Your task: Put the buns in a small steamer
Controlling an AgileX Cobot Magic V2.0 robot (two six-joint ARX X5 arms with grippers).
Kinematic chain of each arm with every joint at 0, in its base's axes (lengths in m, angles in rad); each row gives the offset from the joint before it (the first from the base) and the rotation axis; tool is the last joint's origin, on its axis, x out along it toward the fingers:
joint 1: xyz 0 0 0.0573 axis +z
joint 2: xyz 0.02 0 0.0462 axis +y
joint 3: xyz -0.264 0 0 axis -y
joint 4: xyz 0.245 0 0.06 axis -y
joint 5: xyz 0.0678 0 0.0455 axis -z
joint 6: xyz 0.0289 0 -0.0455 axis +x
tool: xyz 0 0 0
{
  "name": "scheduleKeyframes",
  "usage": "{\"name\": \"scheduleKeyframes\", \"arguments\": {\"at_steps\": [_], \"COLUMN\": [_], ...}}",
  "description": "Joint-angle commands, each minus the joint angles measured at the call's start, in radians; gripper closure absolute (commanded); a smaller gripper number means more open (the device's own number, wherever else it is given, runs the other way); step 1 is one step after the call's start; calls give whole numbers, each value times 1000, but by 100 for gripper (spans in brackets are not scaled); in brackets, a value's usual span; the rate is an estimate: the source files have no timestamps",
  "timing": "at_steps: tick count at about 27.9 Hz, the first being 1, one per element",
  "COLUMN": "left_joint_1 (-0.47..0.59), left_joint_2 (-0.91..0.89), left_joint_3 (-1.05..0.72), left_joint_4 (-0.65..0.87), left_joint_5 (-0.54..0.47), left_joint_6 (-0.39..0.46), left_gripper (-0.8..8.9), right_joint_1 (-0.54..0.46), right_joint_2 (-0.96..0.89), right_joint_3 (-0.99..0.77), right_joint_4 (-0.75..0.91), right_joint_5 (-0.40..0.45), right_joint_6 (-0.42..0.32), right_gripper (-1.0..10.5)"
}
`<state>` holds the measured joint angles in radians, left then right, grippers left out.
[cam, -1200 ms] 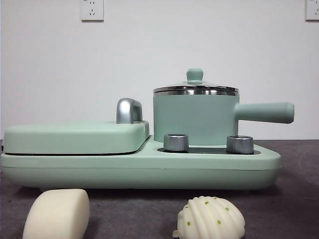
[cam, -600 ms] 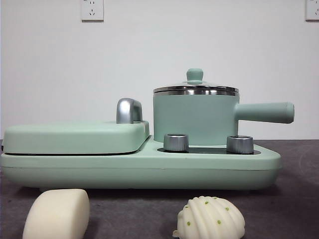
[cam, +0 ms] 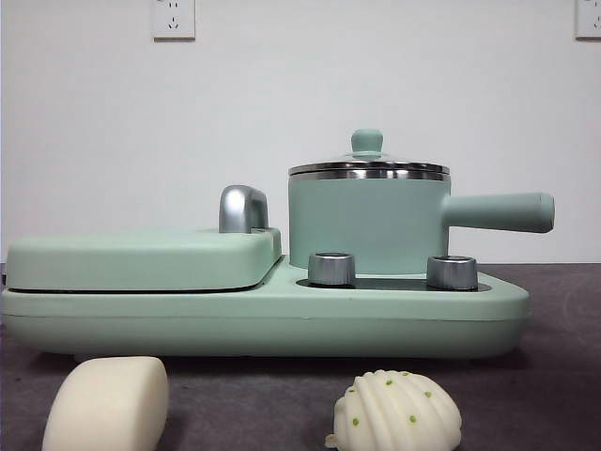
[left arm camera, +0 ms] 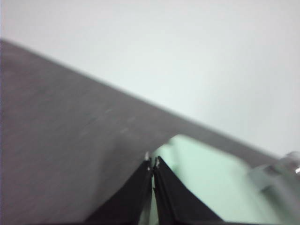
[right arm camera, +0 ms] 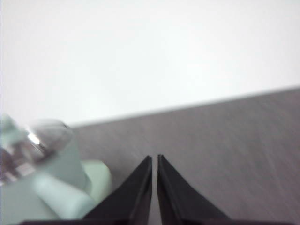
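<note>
I see both buns lower frame: smooth bun (cam: 106, 402), ridged bun (cam: 397, 411) | small steamer (cam: 368, 224) lidded, centre-right | left gripper (left arm camera: 153, 163), right gripper (right arm camera: 154, 159) jaws clenched, empty

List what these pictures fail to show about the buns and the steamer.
- Smooth bun and ridged bun: undersides cut off by the front view's bottom edge.
- Steamer contents: hidden by its wall; the lid is seen edge-on.
- Both wrist views: blurred, neither shows a bun.

Dark grey table (cam: 563, 376): green cooker base (cam: 263, 324), smooth bun (cam: 108, 404), ridged bun (cam: 398, 413).
</note>
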<state>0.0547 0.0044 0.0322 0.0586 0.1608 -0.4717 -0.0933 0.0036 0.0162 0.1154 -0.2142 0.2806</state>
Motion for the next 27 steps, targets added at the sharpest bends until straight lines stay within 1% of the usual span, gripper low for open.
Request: {"name": "scheduleKeyframes", "arguments": {"at_steps": [1, 3, 6, 9, 12, 15, 18, 20, 22, 24, 27], "left_joint_1": [0, 0, -2, -3, -3, -3, -3, -3, -3, -3, -3], "left_joint_2": [-1, -1, 6, 30, 76, 138, 212, 273, 329, 385, 468], "left_joint_3": [-17, -5, 49, 123, 209, 309, 413, 483, 546, 606, 692], "left_joint_4": [115, 155, 149, 119, 70, -2, -71, -110, -148, -189, -268], "left_joint_5": [6, 6, 16, 16, 16, 16, 17, 26, 41, 71, 128], "left_joint_6": [-122, -116, -90, -67, -24, 35, 80, 110, 145, 175, 212], "left_gripper": [807, 806, 806, 805, 805, 805, 804, 805, 804, 804, 804], "right_joint_1": [0, 0, 0, 0, 0, 0, 0, 0, 0, 3, 18], "right_joint_2": [0, 1, 3, 34, 95, 172, 259, 324, 381, 436, 509], "right_joint_3": [27, 60, 130, 208, 291, 388, 482, 542, 592, 639, 699], "right_joint_4": [44, 30, -3, -21, -27, -71, -116, -139, -162, -191, -234], "right_joint_5": [-23, -24, -24, -22, -26, -32, -79, -137, -181, -213, -239], "right_joint_6": [100, 111, 111, 96, 93, 82, 14, -42, -83, -108, -145], "right_gripper": [932, 932, 933, 933, 933, 933, 933, 933, 933, 933, 933]}}
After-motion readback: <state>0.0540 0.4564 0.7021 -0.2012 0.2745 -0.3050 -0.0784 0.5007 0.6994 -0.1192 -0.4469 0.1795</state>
